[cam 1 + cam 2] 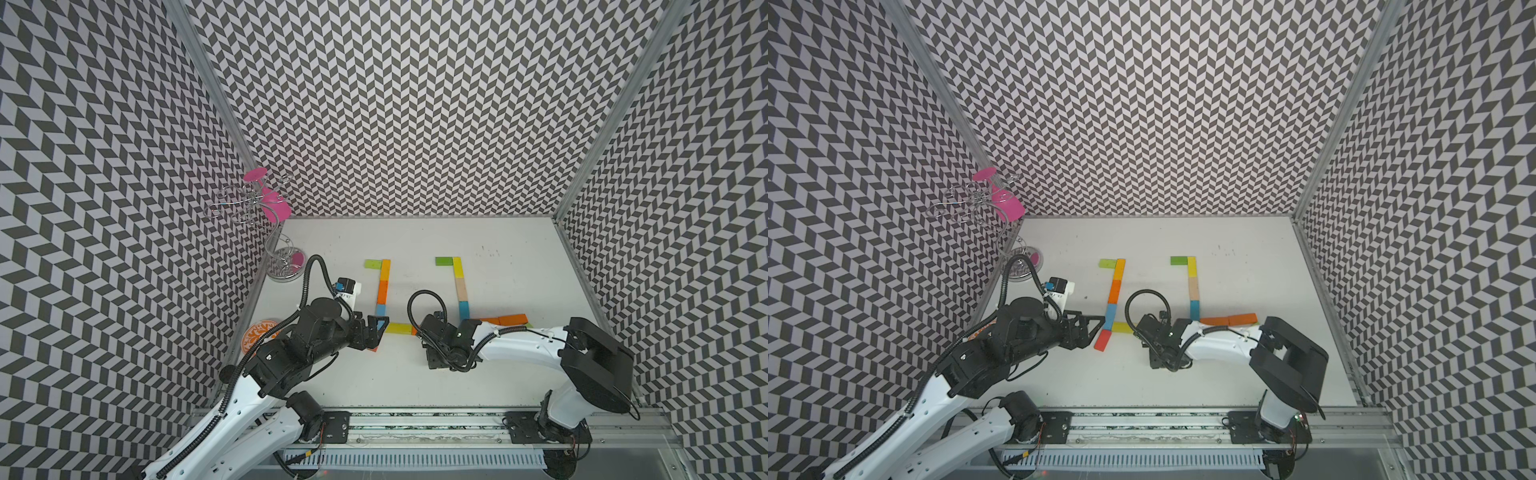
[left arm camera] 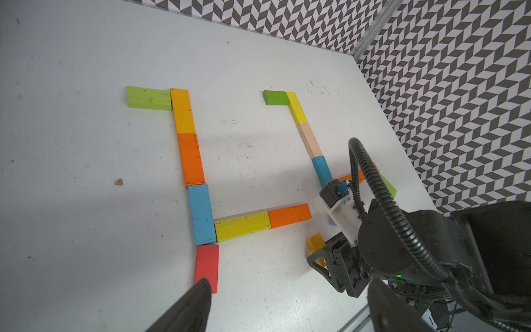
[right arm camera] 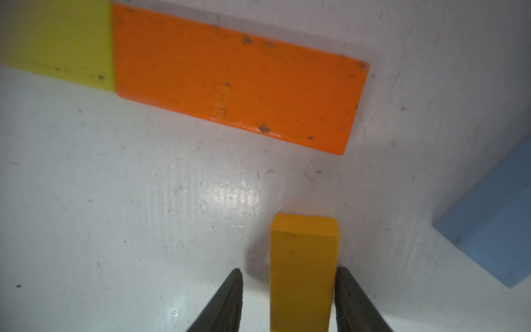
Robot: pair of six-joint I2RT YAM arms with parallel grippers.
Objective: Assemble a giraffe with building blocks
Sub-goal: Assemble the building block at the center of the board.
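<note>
Two lines of building blocks lie flat on the white table. The left line runs from a green block (image 1: 373,263) through orange (image 2: 190,158) and blue (image 2: 202,214) to a red block (image 2: 207,266), with yellow (image 2: 242,225) and orange (image 2: 289,215) branching right. The right line starts at a green block (image 1: 444,261) and has a tan block (image 1: 461,287). My left gripper (image 2: 287,304) hangs wide open over the red block's near end. My right gripper (image 3: 288,271) straddles a yellow-orange block (image 3: 304,258) standing on its edge. One finger touches it and a gap shows at the other.
A wire stand with a pink glass (image 1: 266,224) stands at the back left. The orange-patterned bowl (image 1: 259,332) sits under my left arm. A light blue block (image 3: 494,224) lies beside the right gripper. Patterned walls close three sides.
</note>
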